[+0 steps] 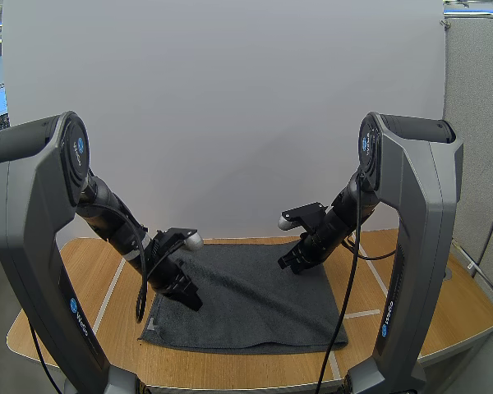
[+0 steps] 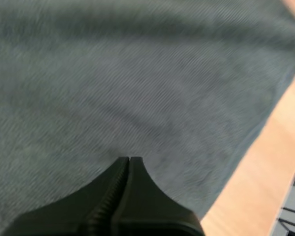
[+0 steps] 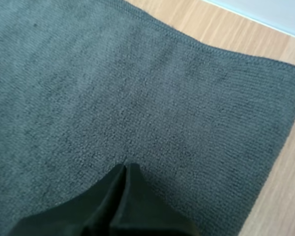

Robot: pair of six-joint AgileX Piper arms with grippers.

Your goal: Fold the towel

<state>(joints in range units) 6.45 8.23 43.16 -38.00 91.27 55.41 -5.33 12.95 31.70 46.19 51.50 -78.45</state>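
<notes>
One wooden table (image 1: 90, 279) carries one dark grey towel (image 1: 246, 304), spread flat, its longer side seemingly running from 9 to 3 o'clock. Two grippers hang low over it, both with fingers pressed together on nothing. The left gripper (image 1: 193, 302) is by the 8 o'clock corner and the right gripper (image 1: 286, 264) near the 2 o'clock corner. Each corner lies just outward of its nearer gripper.

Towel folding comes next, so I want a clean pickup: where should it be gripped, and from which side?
By its corners, most likely. The towel lies flat on the table, so only its edges offer a lip. Come down from above at the outer edge, with the jaws, now shut, opened first and straddling the hem.
</notes>
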